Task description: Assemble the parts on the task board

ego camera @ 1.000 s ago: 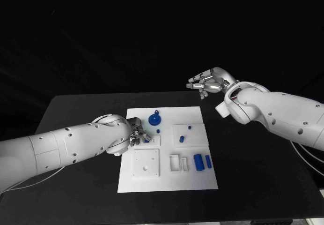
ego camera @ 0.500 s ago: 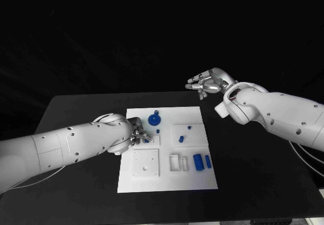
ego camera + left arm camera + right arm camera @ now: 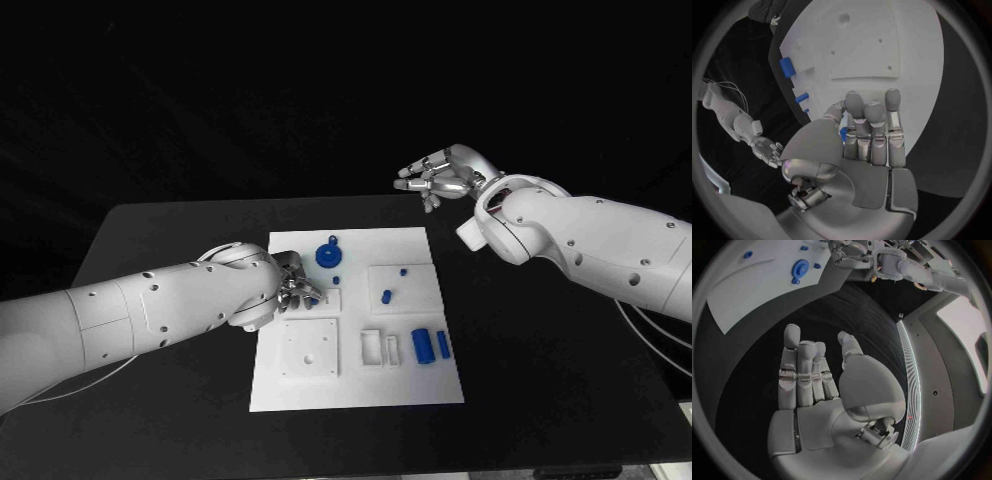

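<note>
The white task board [image 3: 361, 385] lies in the middle of the black table. My left hand [image 3: 299, 290] is low over its left edge, fingers curled, pinching a small blue part [image 3: 843, 133] between thumb and fingers [image 3: 873, 130]. A round blue part [image 3: 330, 256] stands just beyond that hand. Two small blue pegs [image 3: 388, 296] sit on the board's right half, and two blue blocks [image 3: 424, 345] lie nearer me. My right hand [image 3: 444, 175] hangs raised past the table's far edge, fingers apart and empty; the right wrist view shows its bare palm [image 3: 817, 385].
A white square plate [image 3: 310, 347] and white slotted holders [image 3: 381, 348] are fixed on the board's near half. Black table [image 3: 159, 240] surrounds the board on both sides. My left forearm [image 3: 130, 315] lies across the table's left part.
</note>
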`<action>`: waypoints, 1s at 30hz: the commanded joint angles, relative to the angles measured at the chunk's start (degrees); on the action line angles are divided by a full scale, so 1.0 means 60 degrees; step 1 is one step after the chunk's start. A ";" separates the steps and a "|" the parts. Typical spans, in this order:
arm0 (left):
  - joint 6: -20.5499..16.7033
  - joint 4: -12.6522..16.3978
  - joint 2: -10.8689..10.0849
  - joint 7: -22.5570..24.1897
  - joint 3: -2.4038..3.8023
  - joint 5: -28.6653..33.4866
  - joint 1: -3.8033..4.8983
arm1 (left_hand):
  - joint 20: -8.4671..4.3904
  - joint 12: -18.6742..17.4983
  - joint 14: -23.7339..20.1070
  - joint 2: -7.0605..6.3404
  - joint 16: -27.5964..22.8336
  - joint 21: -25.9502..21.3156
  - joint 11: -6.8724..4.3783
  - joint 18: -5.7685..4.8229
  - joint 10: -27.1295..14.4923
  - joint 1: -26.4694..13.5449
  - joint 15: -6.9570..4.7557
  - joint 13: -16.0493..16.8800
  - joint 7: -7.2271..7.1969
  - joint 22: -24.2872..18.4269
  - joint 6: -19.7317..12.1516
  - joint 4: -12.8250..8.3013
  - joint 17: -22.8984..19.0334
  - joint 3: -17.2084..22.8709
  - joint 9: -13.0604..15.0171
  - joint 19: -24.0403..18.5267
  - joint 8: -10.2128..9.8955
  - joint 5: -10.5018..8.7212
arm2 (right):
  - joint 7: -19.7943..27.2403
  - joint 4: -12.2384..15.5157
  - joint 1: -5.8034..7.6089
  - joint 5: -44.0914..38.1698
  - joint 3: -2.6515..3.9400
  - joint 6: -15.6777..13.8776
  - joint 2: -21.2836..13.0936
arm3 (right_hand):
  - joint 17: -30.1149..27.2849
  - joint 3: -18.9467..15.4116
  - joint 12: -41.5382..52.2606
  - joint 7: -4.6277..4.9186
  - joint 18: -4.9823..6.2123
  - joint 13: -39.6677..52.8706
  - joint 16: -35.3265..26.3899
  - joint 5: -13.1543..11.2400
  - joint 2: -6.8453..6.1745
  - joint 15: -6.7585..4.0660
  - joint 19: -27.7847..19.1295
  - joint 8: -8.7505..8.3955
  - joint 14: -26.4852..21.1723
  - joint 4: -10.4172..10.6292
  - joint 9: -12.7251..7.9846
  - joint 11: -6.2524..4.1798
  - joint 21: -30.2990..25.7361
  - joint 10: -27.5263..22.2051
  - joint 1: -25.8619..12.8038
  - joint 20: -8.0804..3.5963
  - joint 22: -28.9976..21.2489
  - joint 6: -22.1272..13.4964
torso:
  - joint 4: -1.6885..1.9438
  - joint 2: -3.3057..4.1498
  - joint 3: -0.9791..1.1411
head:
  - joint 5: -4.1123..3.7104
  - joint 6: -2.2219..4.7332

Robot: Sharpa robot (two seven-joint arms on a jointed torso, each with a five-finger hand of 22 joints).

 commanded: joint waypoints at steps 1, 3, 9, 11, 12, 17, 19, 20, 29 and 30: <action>0.0319 -0.0013 0.0012 -0.0053 -0.0043 0.0039 -0.0060 | 0.0005 -0.0049 0.0033 -0.0277 -0.0043 -0.0073 -0.0146 -0.0186 0.0355 -0.0215 -0.0036 -0.0037 -0.0193 0.0167 0.0127 0.0211 -0.0020 -0.0279 0.0040 0.0100 0.0068 -0.0620 | 0.0052 0.0002 -0.0006 -0.0008 0.0003 0.0132 0.0000 | -0.0008 0.0068 -0.0020 0.0025 -0.0045 0.0003 0.0007 0.0048 -0.0010 0.0011 -0.0003 -0.0030 -0.0065 0.0002 -0.0010 0.0031 -0.0062 -0.0066 -0.0096 -0.0020 -0.0008 -0.0023 | 0.0004 -0.0001 -0.0002 | 0.0005 0.0007; 0.0337 -0.0018 0.0005 -0.0064 -0.0043 0.0040 -0.0060 | 0.0005 -0.0056 0.0033 -0.0364 -0.0058 -0.0112 -0.0145 -0.0193 0.0356 -0.0273 -0.0034 -0.0060 -0.0197 0.0166 0.0145 0.0427 -0.0032 -0.0473 0.0037 0.0108 0.0069 -0.1070 | 0.0053 0.0000 -0.0006 -0.0008 0.0003 0.0131 -0.0002 | -0.0008 0.0068 -0.0020 0.0025 -0.0045 0.0003 0.0007 0.0048 -0.0010 0.0011 -0.0003 -0.0030 -0.0065 0.0002 -0.0010 0.0031 -0.0062 -0.0066 -0.0096 -0.0020 -0.0008 -0.0023 | 0.0004 -0.0004 -0.0002 | 0.0000 0.0001; 0.0340 -0.0033 -0.0012 -0.0086 -0.0043 0.0041 -0.0060 | 0.0002 -0.0049 0.0035 -0.0572 -0.0069 -0.0225 -0.0144 -0.0208 0.0356 -0.0158 -0.0034 -0.0118 -0.0195 0.0178 0.0181 0.0948 -0.0042 -0.0732 0.0034 0.0154 0.0070 -0.1549 | 0.0056 -0.0003 -0.0007 -0.0008 0.0003 0.0132 -0.0008 | -0.0012 0.0060 -0.0022 0.0030 -0.0045 0.0000 0.0006 0.0049 -0.0015 0.0013 -0.0006 -0.0032 -0.0066 0.0007 -0.0011 0.0035 -0.0064 -0.0066 -0.0107 -0.0018 -0.0014 -0.0042 | 0.0004 0.0002 -0.0003 | 0.0002 0.0001; 0.0319 -0.0047 -0.0019 -0.0094 -0.0042 0.0042 -0.0060 | 0.0002 -0.0039 0.0034 -0.0628 -0.0065 -0.0256 -0.0143 -0.0211 0.0356 -0.0096 -0.0035 -0.0129 -0.0193 0.0182 0.0184 0.1071 -0.0040 -0.0701 0.0041 0.0168 0.0074 -0.1586 | 0.0057 -0.0004 -0.0007 -0.0008 0.0003 0.0131 -0.0009 | -0.0012 0.0060 -0.0022 0.0030 -0.0045 0.0000 0.0006 0.0049 -0.0015 0.0013 -0.0006 -0.0032 -0.0066 0.0007 -0.0011 0.0035 -0.0064 -0.0066 -0.0107 -0.0018 -0.0014 -0.0042 | 0.0007 0.0002 -0.0005 | -0.0002 -0.0008; 0.0309 -0.0052 -0.0023 -0.0097 -0.0042 0.0042 -0.0060 | 0.0002 -0.0039 0.0034 -0.0628 -0.0065 -0.0256 -0.0143 -0.0211 0.0356 -0.0096 -0.0035 -0.0129 -0.0193 0.0182 0.0184 0.1071 -0.0040 -0.0701 0.0041 0.0168 0.0074 -0.1586 | 0.0057 -0.0005 -0.0008 -0.0008 0.0003 0.0131 -0.0009 | -0.0012 0.0060 -0.0022 0.0030 -0.0045 0.0000 0.0006 0.0049 -0.0015 0.0013 -0.0006 -0.0032 -0.0066 0.0007 -0.0011 0.0035 -0.0064 -0.0066 -0.0107 -0.0018 -0.0014 -0.0042 | 0.0005 0.0001 -0.0004 | 0.0000 -0.0005; 0.0249 -0.0084 -0.0069 -0.0107 -0.0042 0.0037 -0.0060 | 0.0000 -0.0045 0.0033 -0.0659 -0.0072 -0.0270 -0.0143 -0.0208 0.0356 -0.0082 -0.0039 -0.0139 -0.0190 0.0183 0.0180 0.1125 -0.0044 -0.0696 0.0043 0.0177 0.0074 -0.1614 | 0.0061 -0.0007 -0.0012 -0.0007 0.0003 0.0128 -0.0015 | -0.0012 0.0060 -0.0022 0.0030 -0.0045 0.0000 0.0006 0.0049 -0.0015 0.0013 -0.0006 -0.0032 -0.0066 0.0007 -0.0011 0.0035 -0.0064 -0.0066 -0.0107 -0.0018 -0.0014 -0.0042 | 0.0001 0.0000 -0.0004 | 0.0001 -0.0007; 0.0227 -0.0094 -0.0099 -0.0104 -0.0041 0.0036 -0.0060 | -0.0003 -0.0052 0.0033 -0.0731 -0.0081 -0.0281 -0.0143 -0.0208 0.0356 -0.0145 -0.0040 -0.0149 -0.0192 0.0183 0.0185 0.1245 -0.0049 -0.0698 0.0047 0.0185 0.0078 -0.1763 | 0.0063 -0.0008 -0.0015 -0.0006 0.0003 0.0128 -0.0020 | -0.0012 0.0060 -0.0022 0.0030 -0.0045 0.0000 0.0006 0.0049 -0.0015 0.0013 -0.0006 -0.0032 -0.0066 0.0007 -0.0011 0.0035 -0.0064 -0.0066 -0.0107 -0.0018 -0.0014 -0.0042 | 0.0004 0.0001 -0.0003 | 0.0003 0.0007; 0.0222 -0.0095 -0.0118 -0.0102 -0.0041 0.0038 -0.0060 | -0.0006 -0.0057 0.0033 -0.0788 -0.0085 -0.0288 -0.0143 -0.0210 0.0356 -0.0191 -0.0040 -0.0155 -0.0188 0.0181 0.0193 0.1325 -0.0051 -0.0686 0.0050 0.0186 0.0083 -0.2045 | 0.0064 -0.0009 -0.0017 -0.0005 0.0003 0.0128 -0.0022 | -0.0012 0.0060 -0.0022 0.0030 -0.0045 0.0000 0.0006 0.0049 -0.0015 0.0013 -0.0006 -0.0032 -0.0066 0.0007 -0.0011 0.0035 -0.0064 -0.0066 -0.0107 -0.0018 -0.0014 -0.0042 | 0.0004 -0.0002 -0.0004 | 0.0007 0.0014; 0.0206 0.0030 -0.0338 -0.0074 -0.0002 0.0273 -0.0052 | -0.0028 -0.0239 -0.0046 -0.2394 -0.0199 -0.0433 -0.0100 -0.0237 0.0347 -0.0960 -0.0040 -0.0264 -0.0110 0.0166 0.0187 0.2957 -0.0094 -0.0681 -0.0097 0.0162 -0.0049 -0.3585 | 0.0075 -0.0035 -0.0031 0.0003 0.0003 0.0124 -0.0040 | -0.0017 0.0048 -0.0022 0.0029 -0.0044 -0.0002 0.0005 0.0046 -0.0011 0.0014 -0.0005 -0.0029 -0.0067 0.0020 -0.0009 0.0036 -0.0063 -0.0066 -0.0122 -0.0017 -0.0022 -0.0042 | 0.0003 -0.0002 -0.0007 | 0.0010 0.0049; 0.0199 0.0064 -0.0375 -0.0077 0.0011 0.0307 -0.0046 | -0.0032 -0.0245 -0.0048 -0.2442 -0.0203 -0.0439 -0.0095 -0.0239 0.0346 -0.1066 -0.0042 -0.0266 -0.0102 0.0166 0.0175 0.2974 -0.0095 -0.0815 -0.0109 0.0166 -0.0061 -0.3598 | 0.0078 -0.0042 -0.0033 0.0006 0.0003 0.0125 -0.0042 | -0.0017 0.0048 -0.0022 0.0029 -0.0044 -0.0002 0.0005 0.0046 -0.0011 0.0014 -0.0005 -0.0029 -0.0067 0.0020 -0.0009 0.0036 -0.0063 -0.0066 -0.0122 -0.0017 -0.0022 -0.0042 | 0.0003 -0.0002 -0.0004 | 0.0009 0.0051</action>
